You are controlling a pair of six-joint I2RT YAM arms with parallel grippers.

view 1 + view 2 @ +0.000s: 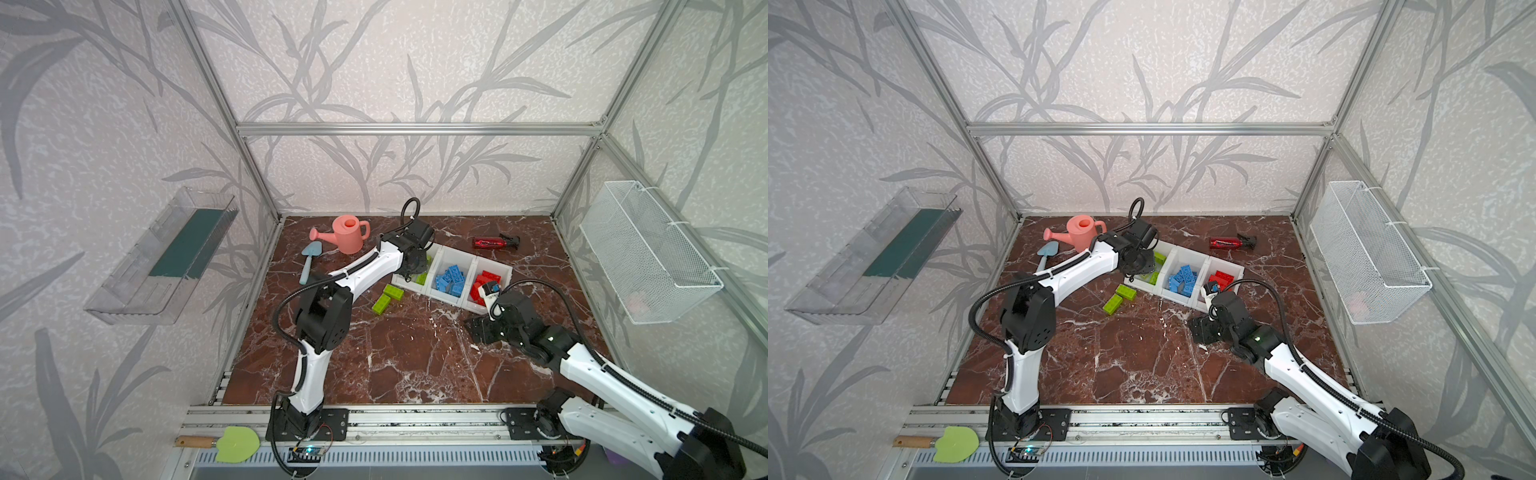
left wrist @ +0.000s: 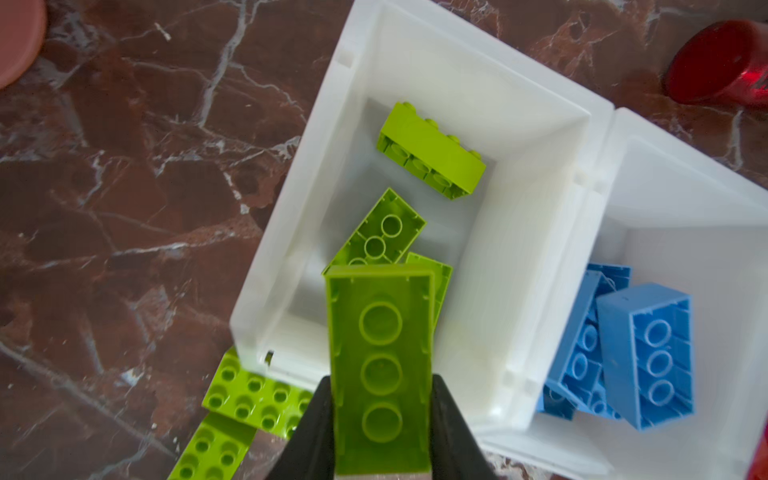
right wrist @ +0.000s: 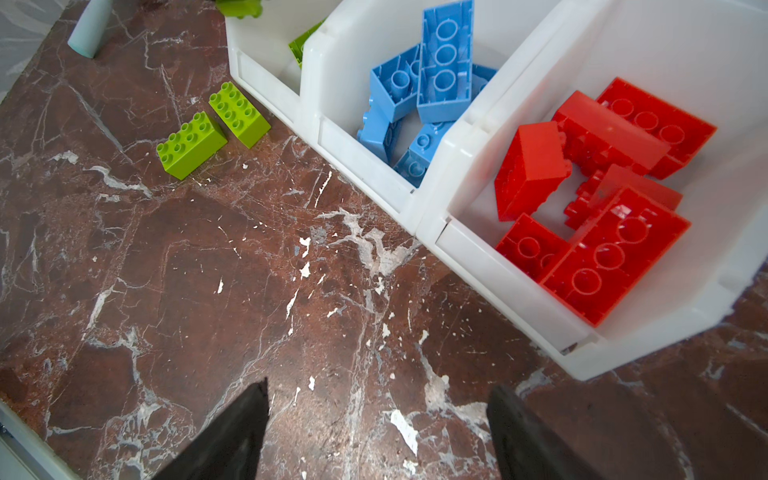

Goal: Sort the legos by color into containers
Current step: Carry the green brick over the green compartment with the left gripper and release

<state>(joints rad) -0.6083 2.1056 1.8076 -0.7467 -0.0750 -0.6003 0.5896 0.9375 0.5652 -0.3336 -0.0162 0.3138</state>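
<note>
My left gripper [image 2: 380,382] is shut on a lime green lego [image 2: 380,332], held underside up above the leftmost of three joined white containers [image 2: 291,216]. Three green legos [image 2: 432,151] lie inside that bin. Two more green legos [image 1: 392,291] [image 1: 381,304] sit on the table just in front of it. The middle bin holds blue legos [image 3: 444,62] and the right bin holds red legos [image 3: 615,257]. My right gripper [image 3: 376,399] stands open and empty over bare table in front of the red bin. In both top views the left gripper [image 1: 409,272] [image 1: 1136,270] hangs over the left bin.
A pink watering can [image 1: 349,235] and a blue trowel [image 1: 308,259] lie at the back left. A dark red spray bottle [image 1: 494,242] lies behind the bins. A wire basket [image 1: 648,257] hangs on the right wall and a clear tray [image 1: 162,257] on the left wall.
</note>
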